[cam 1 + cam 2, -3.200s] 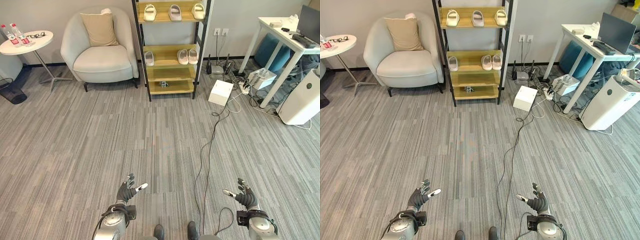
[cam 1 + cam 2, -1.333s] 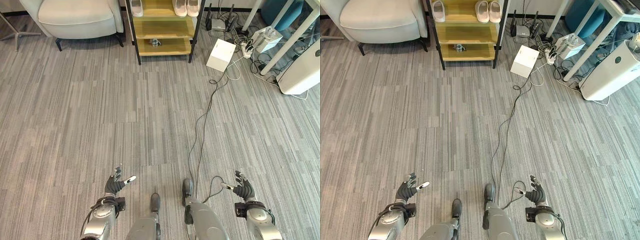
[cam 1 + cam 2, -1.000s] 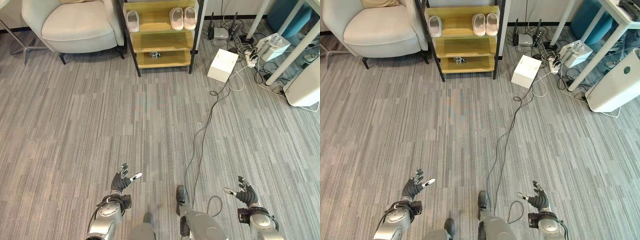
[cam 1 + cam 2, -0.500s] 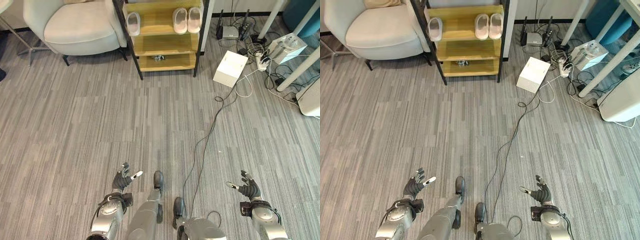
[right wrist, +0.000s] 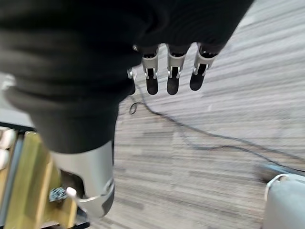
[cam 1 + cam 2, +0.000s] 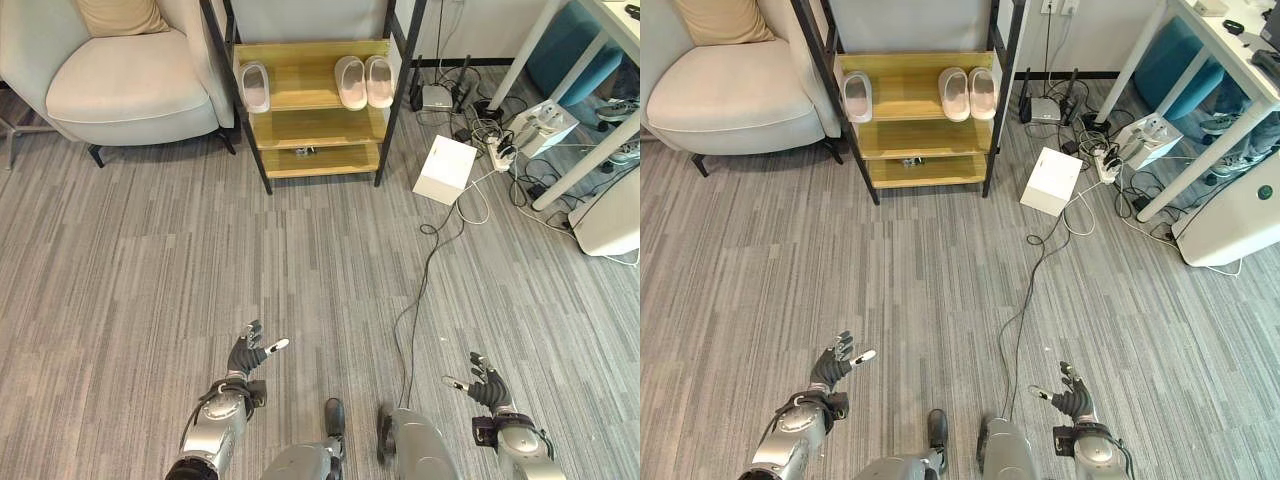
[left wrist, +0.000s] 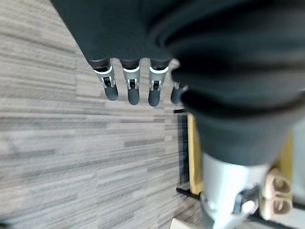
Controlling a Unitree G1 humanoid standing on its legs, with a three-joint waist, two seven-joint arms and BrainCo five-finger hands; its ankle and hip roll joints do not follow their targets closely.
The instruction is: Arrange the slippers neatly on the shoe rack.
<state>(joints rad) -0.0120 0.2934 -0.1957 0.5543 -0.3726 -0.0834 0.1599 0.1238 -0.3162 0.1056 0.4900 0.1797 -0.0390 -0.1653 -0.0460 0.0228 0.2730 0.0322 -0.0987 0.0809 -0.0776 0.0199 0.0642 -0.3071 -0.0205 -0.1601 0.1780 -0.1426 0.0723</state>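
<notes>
The shoe rack (image 6: 318, 120), wooden shelves in a black frame, stands far ahead against the wall. On its upper visible shelf a single pale slipper (image 6: 254, 87) lies at the left and a pair of pale slippers (image 6: 364, 81) lies side by side at the right. A small dark object (image 6: 302, 151) sits on the shelf below. My left hand (image 6: 244, 357) and right hand (image 6: 484, 385) hang low over the grey floor, far from the rack. Both are open and hold nothing; their fingers (image 7: 128, 90) (image 5: 174, 81) point straight out.
A pale armchair (image 6: 120, 85) stands left of the rack. Right of it are a white box (image 6: 445, 170), a power strip with tangled cables (image 6: 500, 150), a white table's legs (image 6: 570, 140) and a white appliance (image 6: 610, 215). Grey striped floor lies between me and the rack.
The whole picture has shifted as the camera moved; the rack and armchair now show fuller and lower in the view. Both hands stay open and low.
</notes>
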